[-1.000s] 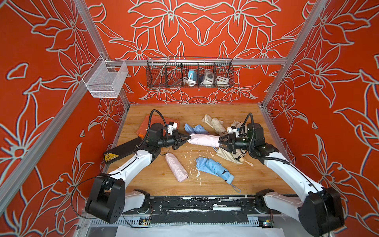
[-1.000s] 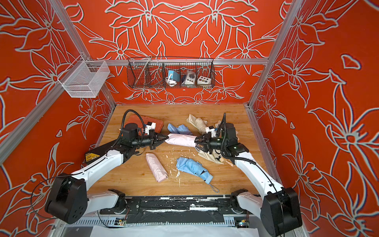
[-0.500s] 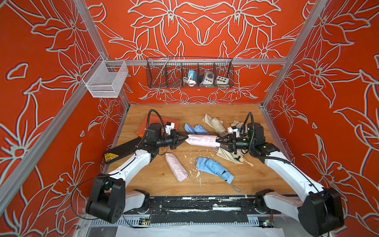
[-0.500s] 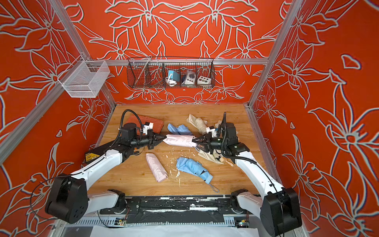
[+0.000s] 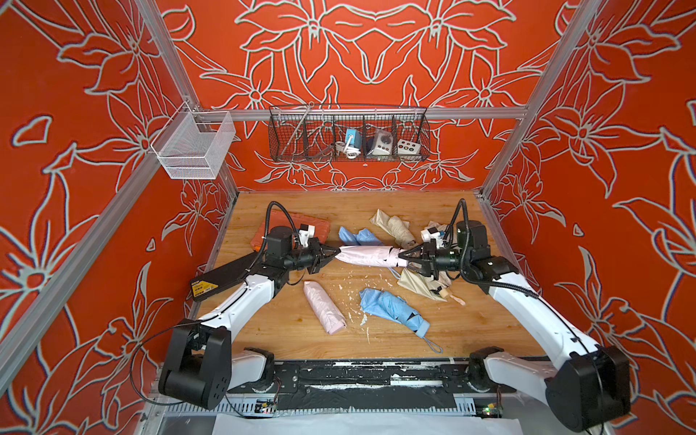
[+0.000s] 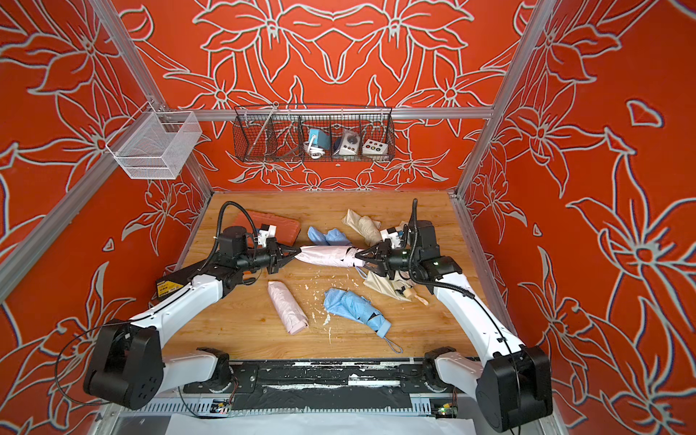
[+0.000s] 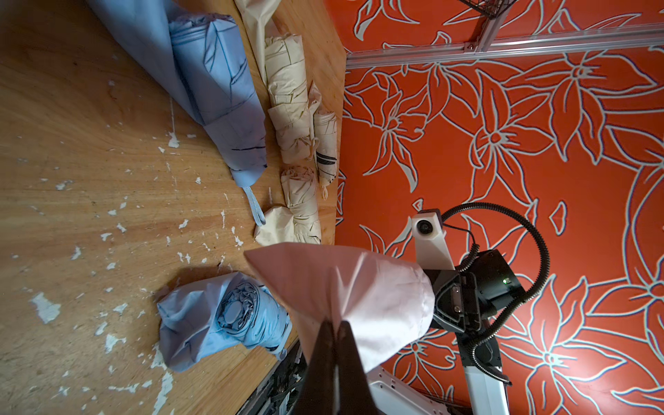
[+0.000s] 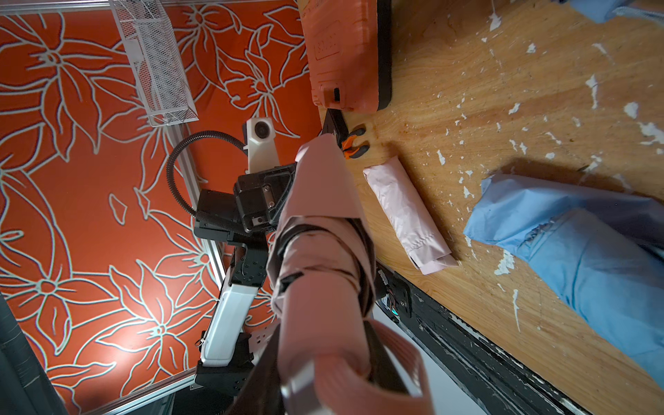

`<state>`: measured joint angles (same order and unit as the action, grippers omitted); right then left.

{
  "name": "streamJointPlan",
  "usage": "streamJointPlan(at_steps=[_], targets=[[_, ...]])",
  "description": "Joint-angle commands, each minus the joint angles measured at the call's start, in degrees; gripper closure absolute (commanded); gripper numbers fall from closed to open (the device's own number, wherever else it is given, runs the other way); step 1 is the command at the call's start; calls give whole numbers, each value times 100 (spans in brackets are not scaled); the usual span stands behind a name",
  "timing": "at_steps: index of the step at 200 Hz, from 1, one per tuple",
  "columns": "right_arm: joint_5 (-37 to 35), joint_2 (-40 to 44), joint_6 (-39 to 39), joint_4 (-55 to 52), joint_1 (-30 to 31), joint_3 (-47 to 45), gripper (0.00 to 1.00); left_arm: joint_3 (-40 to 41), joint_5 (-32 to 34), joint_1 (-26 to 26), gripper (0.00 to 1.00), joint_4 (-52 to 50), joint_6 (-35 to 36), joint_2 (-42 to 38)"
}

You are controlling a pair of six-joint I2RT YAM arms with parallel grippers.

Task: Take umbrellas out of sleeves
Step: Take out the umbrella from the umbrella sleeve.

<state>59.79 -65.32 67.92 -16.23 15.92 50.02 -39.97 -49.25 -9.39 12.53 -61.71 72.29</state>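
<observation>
The right wrist view shows my right gripper (image 8: 321, 334) clamped on the handle of the pink umbrella (image 8: 319, 258); my left gripper (image 7: 334, 325) pinches its sleeve (image 7: 345, 287). Pink umbrellas: two. Blue umbrellas (image 5: 391, 309): two. Cream umbrellas (image 7: 289, 107): three.

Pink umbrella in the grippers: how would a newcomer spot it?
Look above the middle of the wooden table. The pink umbrella hangs there, left gripper pinching its sleeve, right gripper its handle; the other pink one lies flat on the wood.

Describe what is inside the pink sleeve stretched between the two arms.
A pink umbrella: its handle and pleated end stick out of the pink sleeve into the right tool. The left tool pinches the sleeve's closed tip. How far the umbrella reaches inside is covered.
</observation>
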Motion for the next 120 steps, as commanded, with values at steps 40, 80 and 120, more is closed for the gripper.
streamJointPlan(at_steps=[40,80,120], targets=[[-81,74,-693,-656,-140,454,88,-63,-213,548,100,-344,876,342],[-204,45,-1135,-1181,-233,747,88,-178,-335,946,100,-839,1545,570],[-275,-13,-1276,-1348,-376,995,88,-247,-329,1277,100,-1227,2063,766]])
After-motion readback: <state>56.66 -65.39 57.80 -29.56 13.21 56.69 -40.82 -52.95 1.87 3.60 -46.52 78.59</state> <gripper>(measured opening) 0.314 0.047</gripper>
